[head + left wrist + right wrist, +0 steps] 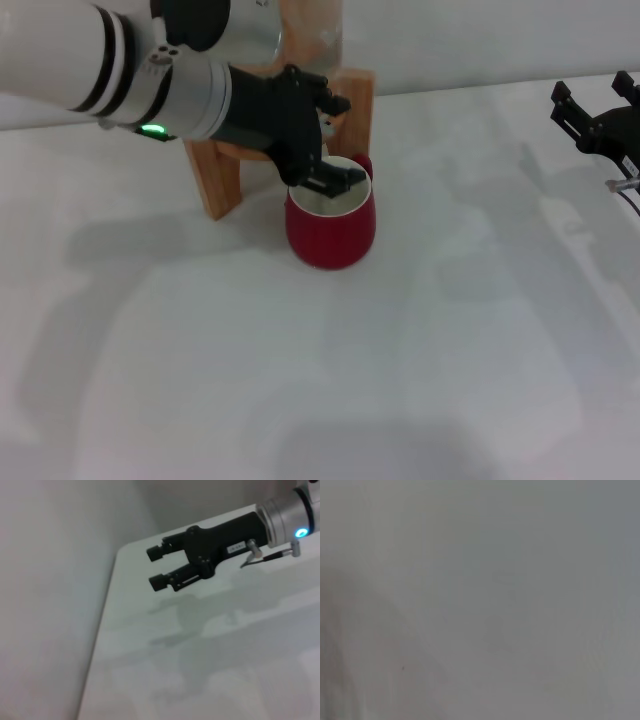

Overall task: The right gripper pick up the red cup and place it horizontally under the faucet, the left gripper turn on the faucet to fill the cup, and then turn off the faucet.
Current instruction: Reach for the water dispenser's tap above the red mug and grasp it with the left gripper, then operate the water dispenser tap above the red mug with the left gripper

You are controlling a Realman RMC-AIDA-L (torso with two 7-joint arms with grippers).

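Head view: the left pincer [325, 150] is reaching over the red cup [331, 227] by the wooden stand [225, 170], grip unreadable; a careless nudge could tip it. The right pincer [159, 568] is hanging released.

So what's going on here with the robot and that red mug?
The red cup stands upright on the white table, right in front of the wooden stand. The left end effector is reaching in above the cup's mouth, at the spot where the faucet would be, though the faucet itself is hidden behind it. The right end effector hangs open and empty, off to the right side over bare table.
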